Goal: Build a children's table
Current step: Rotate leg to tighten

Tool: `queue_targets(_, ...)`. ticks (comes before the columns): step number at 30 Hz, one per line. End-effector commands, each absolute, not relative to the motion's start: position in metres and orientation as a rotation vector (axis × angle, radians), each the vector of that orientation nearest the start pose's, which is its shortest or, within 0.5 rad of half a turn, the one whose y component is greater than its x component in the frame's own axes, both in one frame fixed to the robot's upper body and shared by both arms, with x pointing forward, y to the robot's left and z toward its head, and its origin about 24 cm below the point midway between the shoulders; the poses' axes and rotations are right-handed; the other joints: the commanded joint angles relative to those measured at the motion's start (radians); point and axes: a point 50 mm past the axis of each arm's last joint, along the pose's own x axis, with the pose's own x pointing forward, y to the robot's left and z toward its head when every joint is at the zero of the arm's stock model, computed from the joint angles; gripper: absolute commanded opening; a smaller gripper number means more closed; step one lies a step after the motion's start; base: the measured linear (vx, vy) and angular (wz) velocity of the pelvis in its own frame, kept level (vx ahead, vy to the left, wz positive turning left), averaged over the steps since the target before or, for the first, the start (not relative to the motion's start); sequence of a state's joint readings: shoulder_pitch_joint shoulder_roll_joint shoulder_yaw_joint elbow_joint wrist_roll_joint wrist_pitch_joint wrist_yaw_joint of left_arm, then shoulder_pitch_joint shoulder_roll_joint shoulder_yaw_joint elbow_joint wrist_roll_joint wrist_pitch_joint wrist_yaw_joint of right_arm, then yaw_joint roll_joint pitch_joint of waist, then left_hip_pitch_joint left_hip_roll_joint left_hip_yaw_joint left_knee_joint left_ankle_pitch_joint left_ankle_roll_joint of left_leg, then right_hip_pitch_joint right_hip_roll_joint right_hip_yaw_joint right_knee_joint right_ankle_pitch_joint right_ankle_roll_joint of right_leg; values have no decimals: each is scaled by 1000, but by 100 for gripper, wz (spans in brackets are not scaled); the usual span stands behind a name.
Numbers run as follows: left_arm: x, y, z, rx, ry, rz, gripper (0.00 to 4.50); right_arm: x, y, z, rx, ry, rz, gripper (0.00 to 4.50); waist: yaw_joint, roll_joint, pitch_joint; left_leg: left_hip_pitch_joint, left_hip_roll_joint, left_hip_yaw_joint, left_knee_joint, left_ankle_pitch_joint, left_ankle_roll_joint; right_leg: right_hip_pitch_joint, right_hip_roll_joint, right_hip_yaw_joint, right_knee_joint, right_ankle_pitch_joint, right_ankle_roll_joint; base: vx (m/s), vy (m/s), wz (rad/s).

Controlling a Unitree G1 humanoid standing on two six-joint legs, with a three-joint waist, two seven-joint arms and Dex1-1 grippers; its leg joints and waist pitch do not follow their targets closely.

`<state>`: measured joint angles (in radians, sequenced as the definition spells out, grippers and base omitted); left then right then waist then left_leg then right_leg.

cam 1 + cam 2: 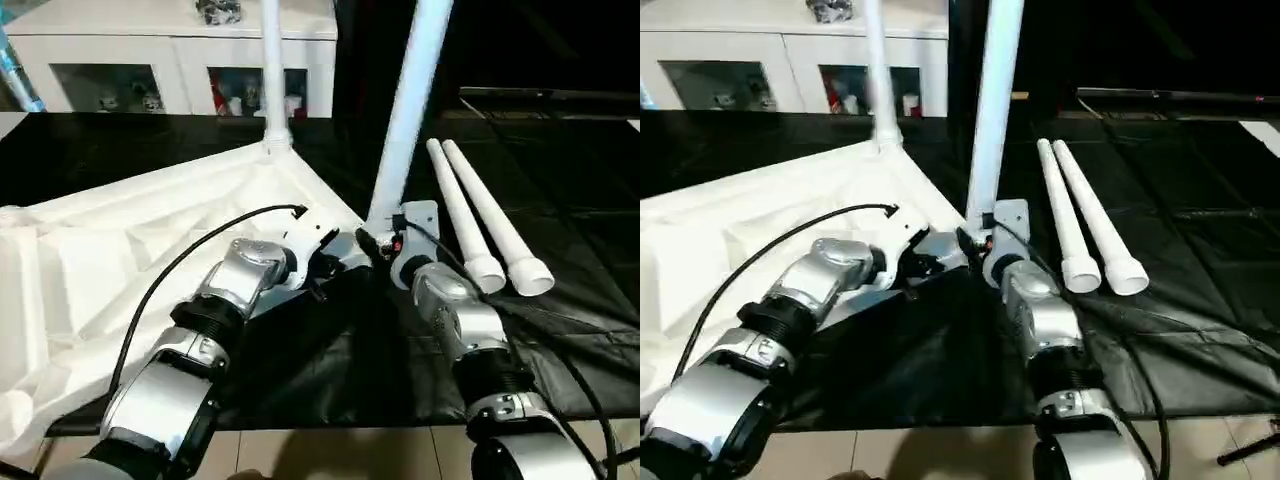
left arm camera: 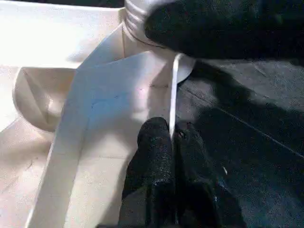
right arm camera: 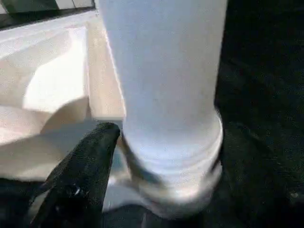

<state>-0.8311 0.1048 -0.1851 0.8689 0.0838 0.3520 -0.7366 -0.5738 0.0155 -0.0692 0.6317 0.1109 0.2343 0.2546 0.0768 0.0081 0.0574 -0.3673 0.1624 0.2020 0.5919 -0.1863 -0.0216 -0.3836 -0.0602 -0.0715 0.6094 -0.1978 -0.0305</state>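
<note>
Second leg going into near corner socket; top pinned for it.

White ribbed plastic table top (image 1: 150,240) lies underside-up on black cloth (image 1: 330,370). Left gripper (image 2: 172,137), jaws clenched on the top's thin edge, likely steadies it. Right gripper (image 1: 380,243) brackets the base of the upright white tapered leg (image 1: 410,110); grip uncertain. One leg (image 1: 272,70) stands at the far corner; two spare legs (image 1: 490,225) lie alongside.
</note>
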Motion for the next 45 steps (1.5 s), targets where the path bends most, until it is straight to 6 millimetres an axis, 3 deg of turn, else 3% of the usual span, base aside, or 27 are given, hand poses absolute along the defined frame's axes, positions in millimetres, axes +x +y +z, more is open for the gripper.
queue_targets(1, 367, 65, 78, 264, 436, -912, 0, 332, -73, 23, 152, 394, 485, 386, 2, 1, -62, 15, 79, -46, -76, -198, 15, 42, -115, 65, -84, -195, -207, 0, 0, 0)
queue_targets(8, 361, 90, 70, 316, 468, -1006, 0, 329, -106, 34, 109, 295, 606, 445, -6, -5, -63, 9, 78, -44, -71, -164, 47, 46, -114, 64, -80, -143, -219, 0, 0, 0)
queue_targets(11, 356, 100, 67, 344, 484, -1076, 0, 323, -124, 42, 51, 262, 720, 445, 1, -3, -67, 9, 80, -42, -66, -123, 74, 46, -113, 63, -73, -84, -232, 0, 0, 0)
queue_targets(14, 349, 110, 63, 409, 492, -1181, 0, 315, -141, 50, -24, 250, 872, 445, 11, -4, -66, 7, 83, -41, -64, -134, 86, 48, -113, 63, -75, -92, -228, 0, 0, 0)
queue_targets(16, 344, 117, 61, 447, 506, -1252, 0, 311, -151, 55, -61, 259, 961, 445, 21, -1, -66, 11, 85, -40, -64, -144, 82, 44, -110, 59, -74, -112, -229, 0, 0, 0)
queue_targets(19, 337, 125, 59, 487, 533, -1354, 0, 308, -159, 60, -106, 285, 1062, 445, 30, -5, -64, 12, 88, -38, -65, -157, 72, 42, -113, 61, -75, -146, -227, 0, 0, 0)
queue_targets(24, 326, 131, 60, 526, 558, -1522, 0, 307, -160, 65, -187, 304, 1179, 445, 40, -2, -64, 15, 90, -37, -66, -156, 57, 36, -113, 61, -72, -154, -231, 0, 0, 0)
queue_targets(29, 320, 134, 59, 587, 586, -1617, 0, 309, -152, 65, -213, 323, 1273, 445, 45, -3, -67, 13, 90, -38, -66, -151, 51, 37, -115, 60, -68, -141, -237, 0, 0, 0)
queue_targets(30, 320, 134, 59, 596, 587, -1632, 0, 309, -150, 65, -221, 325, 1292, 419, 46, -5, -67, 14, 89, -37, -65, -148, 52, 37, -114, 60, -67, -137, -238, 0, 0, 0)
queue_targets(32, 319, 134, 59, 609, 584, -1645, 0, 309, -147, 63, -220, 337, 1319, 411, 48, -2, -67, 14, 89, -38, -65, -149, 51, 37, -116, 60, -67, -142, -238, 0, 0, 0)
queue_targets(34, 319, 133, 60, 612, 581, -1657, 0, 309, -145, 62, -223, 347, 1343, 406, 49, -6, -67, 13, 89, -37, -65, -149, 51, 38, -115, 60, -68, -147, -234, 0, 0, 0)
queue_targets(36, 318, 133, 60, 613, 577, -1667, 0, 309, -143, 61, -226, 357, 1364, 373, 49, -5, -69, 14, 89, -37, -64, -137, 52, 37, -114, 59, -65, -135, -236, 0, 0, 0)
queue_targets(45, 316, 132, 59, 616, 575, -1691, 0, 308, -142, 60, -219, 365, 1400, 312, 58, -5, -70, 15, 90, -37, -63, -136, 55, 36, -114, 59, -64, -129, -235, 0, 0, 0)
